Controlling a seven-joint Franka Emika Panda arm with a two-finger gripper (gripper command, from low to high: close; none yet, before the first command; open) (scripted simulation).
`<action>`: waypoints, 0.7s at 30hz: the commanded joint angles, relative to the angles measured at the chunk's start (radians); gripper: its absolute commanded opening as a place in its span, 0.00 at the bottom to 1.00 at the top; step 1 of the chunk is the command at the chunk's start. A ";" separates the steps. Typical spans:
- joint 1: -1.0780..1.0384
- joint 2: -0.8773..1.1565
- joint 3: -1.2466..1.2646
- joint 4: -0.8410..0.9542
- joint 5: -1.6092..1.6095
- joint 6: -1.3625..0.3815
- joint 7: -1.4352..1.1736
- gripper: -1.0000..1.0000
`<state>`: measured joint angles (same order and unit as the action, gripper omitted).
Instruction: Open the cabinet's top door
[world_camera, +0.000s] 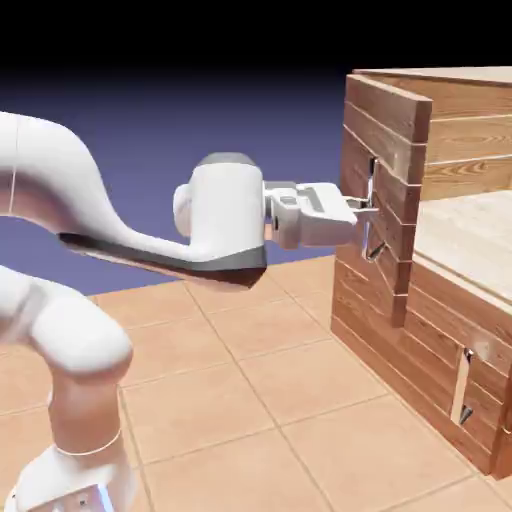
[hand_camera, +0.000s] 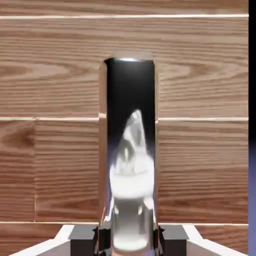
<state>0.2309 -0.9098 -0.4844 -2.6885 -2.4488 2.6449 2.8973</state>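
The cabinet (world_camera: 465, 120) of reddish-brown planks stands at the exterior view's right. Its top door (world_camera: 385, 130) has swung a little way out from the body, and paler wood shows inside behind it. My gripper (world_camera: 362, 212) reaches in level from the left and is shut on the door's vertical silver bar handle (world_camera: 372, 205). In the hand view the handle (hand_camera: 131, 130) rises as a shiny bar between my grey fingertips (hand_camera: 86, 234), and the door's planks (hand_camera: 50, 75) fill the picture behind it.
Below the top door sits a shorter plank panel (world_camera: 440, 350) with a small silver handle (world_camera: 463, 385). The floor is tan tile (world_camera: 260, 380). My white arm (world_camera: 70, 230) curves in from the lower left.
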 joint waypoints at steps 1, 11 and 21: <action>-0.035 -0.011 0.036 -0.017 0.028 0.000 0.000 0.00; -0.212 -0.246 0.328 -0.214 0.453 -0.082 -0.210 0.00; -0.187 -0.457 0.582 -0.328 0.888 -0.253 -0.425 0.00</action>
<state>0.0440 -1.3673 0.0969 -3.0167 -1.5628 2.3931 2.4731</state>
